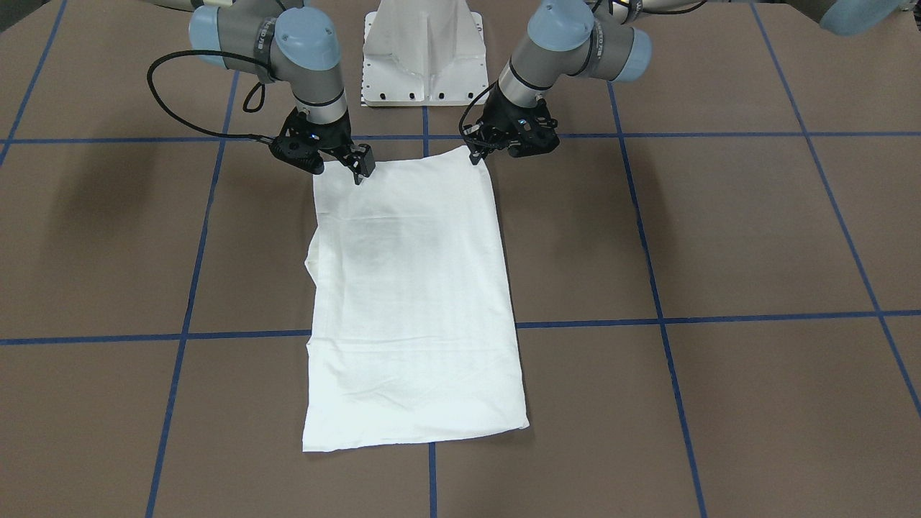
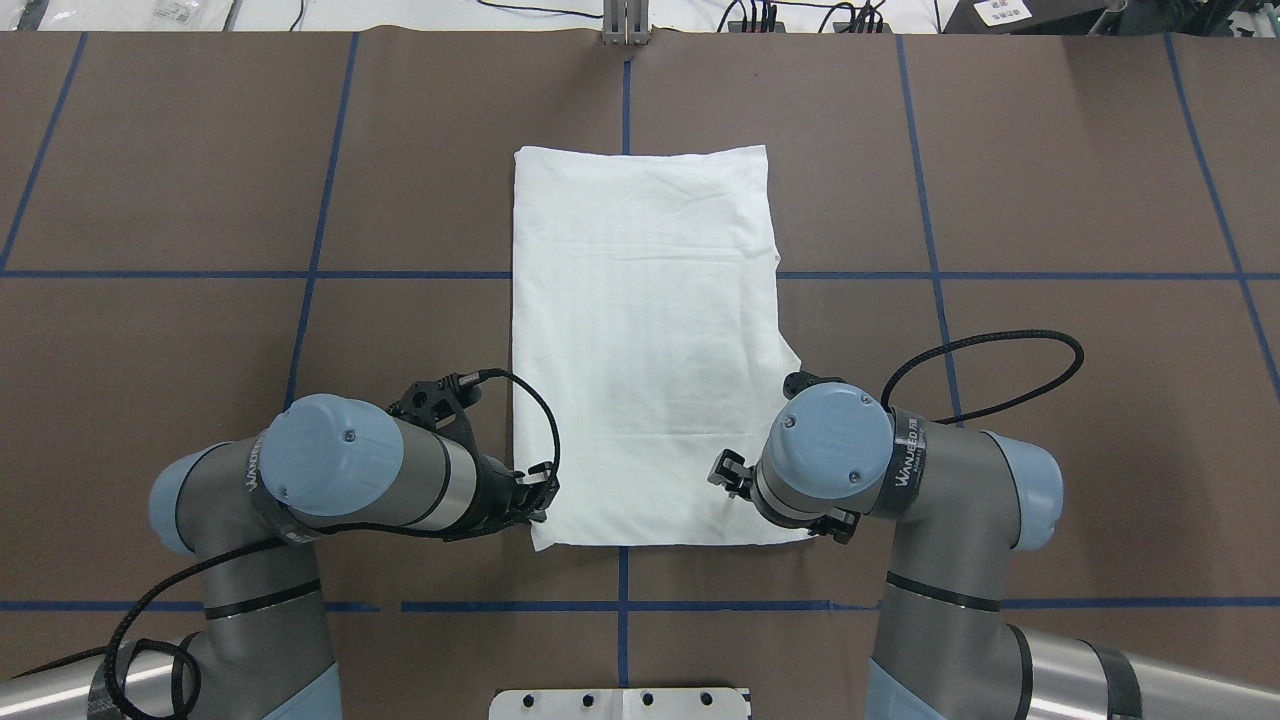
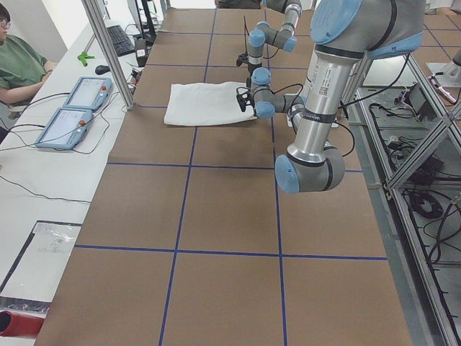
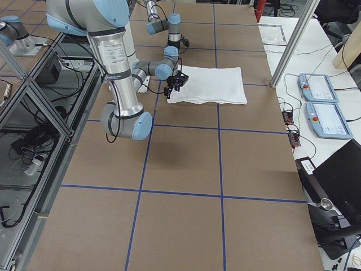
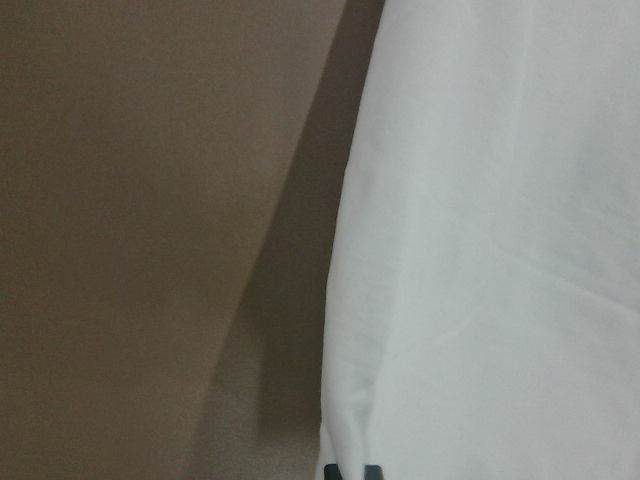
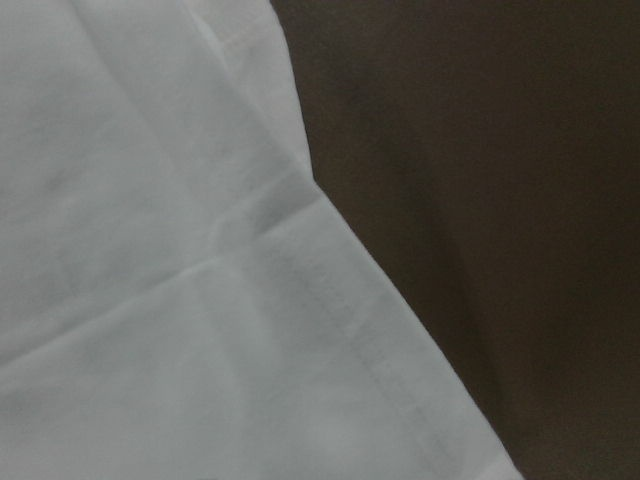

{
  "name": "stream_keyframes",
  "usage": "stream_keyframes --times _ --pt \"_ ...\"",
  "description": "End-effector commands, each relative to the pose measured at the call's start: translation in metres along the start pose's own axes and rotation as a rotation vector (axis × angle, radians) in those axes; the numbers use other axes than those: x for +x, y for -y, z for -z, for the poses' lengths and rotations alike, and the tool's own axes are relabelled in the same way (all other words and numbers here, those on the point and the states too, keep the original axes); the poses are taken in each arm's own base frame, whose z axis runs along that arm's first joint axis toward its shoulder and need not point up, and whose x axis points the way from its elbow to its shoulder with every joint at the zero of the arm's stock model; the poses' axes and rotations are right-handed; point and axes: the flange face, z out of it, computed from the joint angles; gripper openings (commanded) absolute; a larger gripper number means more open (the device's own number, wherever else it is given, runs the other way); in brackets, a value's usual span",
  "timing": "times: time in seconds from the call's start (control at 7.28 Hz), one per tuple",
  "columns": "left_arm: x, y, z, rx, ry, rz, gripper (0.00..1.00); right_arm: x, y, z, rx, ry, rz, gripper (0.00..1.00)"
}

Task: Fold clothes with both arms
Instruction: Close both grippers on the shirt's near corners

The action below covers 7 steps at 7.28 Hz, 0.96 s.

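Note:
The clothes are one white shirt (image 1: 414, 302), folded into a long rectangle (image 2: 645, 340) and lying flat in the middle of the table. My left gripper (image 1: 476, 155) is at its near left corner (image 2: 538, 500). It is shut on that corner, and its dark fingertips (image 5: 335, 470) pinch the shirt's edge in the left wrist view. My right gripper (image 1: 359, 173) is low over the near right corner (image 2: 727, 474), with its fingers apart. The right wrist view shows only the hem (image 6: 350, 320) and no fingertips. The shirt's text, collar and label are hidden.
The brown table (image 2: 200, 180) carries blue tape lines. The white pedestal base (image 1: 424, 54) stands just behind the shirt's near edge. A seated person (image 3: 18, 61) and two tablets (image 3: 72, 112) are at a side bench beyond the table's far edge.

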Motion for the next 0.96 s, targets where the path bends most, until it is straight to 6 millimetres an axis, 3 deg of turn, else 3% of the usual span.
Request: stream_keyframes --times 0.0,0.82 --pt "0.000 0.000 0.000 0.001 0.000 0.000 0.00 -0.005 -0.003 -0.008 0.000 -0.012 0.001 1.00" --pt "0.000 -0.001 -0.001 -0.002 0.001 -0.001 0.00 0.004 -0.019 -0.018 -0.013 -0.031 0.017 1.00"
